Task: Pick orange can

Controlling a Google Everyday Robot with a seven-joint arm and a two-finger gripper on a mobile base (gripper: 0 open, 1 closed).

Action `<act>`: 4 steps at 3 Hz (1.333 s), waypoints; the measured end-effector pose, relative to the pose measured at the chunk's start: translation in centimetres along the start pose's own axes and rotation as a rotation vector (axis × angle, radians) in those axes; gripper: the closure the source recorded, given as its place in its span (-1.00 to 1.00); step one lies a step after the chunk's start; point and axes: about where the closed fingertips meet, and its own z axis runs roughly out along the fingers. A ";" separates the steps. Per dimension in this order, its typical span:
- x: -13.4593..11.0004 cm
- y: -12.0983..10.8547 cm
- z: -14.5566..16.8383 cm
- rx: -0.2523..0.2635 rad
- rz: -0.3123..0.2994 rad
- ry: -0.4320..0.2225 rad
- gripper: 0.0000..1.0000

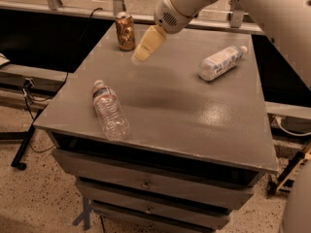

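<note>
**Can** (pixel 126 31): stood upright at the far left corner of the table (pixel 194 115). Its long axis is vertical and the silver rim is uppermost.

**Gripper** (pixel 145 46): hung over the table's far half, just beside the can and apart from it. Nothing is seen held, and how far it is open cannot be told. From it, the can lies toward the table's left edge and slightly farther back, so a short sideways approach is judged to be needed.

**Clear bottle** (pixel 111 110): laid flat near the table's front left edge.

**Labelled bottle** (pixel 221 63): laid flat near the table's right edge.

**Obscured:** the arm is cut off above the table's far edge, and the can's markings cannot be read.
</note>
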 end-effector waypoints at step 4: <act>-4.1 -14.2 12.2 0.163 0.301 -0.366 -1.00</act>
